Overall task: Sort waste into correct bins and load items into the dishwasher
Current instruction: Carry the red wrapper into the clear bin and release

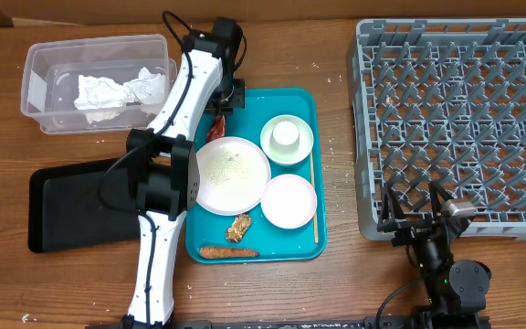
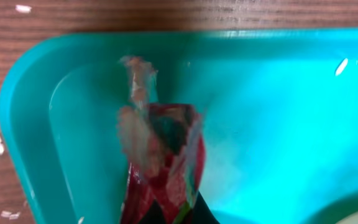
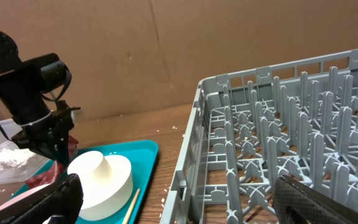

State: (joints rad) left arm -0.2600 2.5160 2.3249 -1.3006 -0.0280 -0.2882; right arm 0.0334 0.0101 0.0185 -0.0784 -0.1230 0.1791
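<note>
overhead, wrapper spot: the red-and-silver wrapper (image 1: 215,128) is lying in the far-left corner of the teal tray (image 1: 290,99), right under the left gripper (image 1: 229,99).
overhead, bins: the clear tub (image 1: 36,87) is sitting just left of that corner with napkins (image 1: 108,91) inside. The black tray (image 1: 67,206) is lying nearer, partly under the left arm.
overhead, room: the large plate (image 1: 233,175) is crowding the wrapper from the near side and the tray rim is hemming it on two others. Straight up looks like the free way out, then left over bare table to the tub.
overhead, right side: the right gripper (image 1: 423,222) is idling at the near edge of the dish rack (image 1: 455,110), well apart from the tray.
left wrist, jaws: closed and seeming to pinch the wrapper's near end. The view is blurry and the fingers are barely showing.
left wrist, handling: the wrapper is looking very light, thin, crinkly and floppy, and probably slick. A pinch on a bunched fold should hold better than one on a flat edge. Nothing here is breakable.
left wrist, edges: the tray's curved corner wall is sitting close around the wrapper's far end. A loose flap could be catching the rim on a low lift.
right wrist, jaws: gaping wide, holding nothing, facing the rack's pegs.
right wrist, rest: the white bowl (image 3: 107,186) and wooden stick (image 3: 129,208) are waiting on the tray, untouched.
</note>
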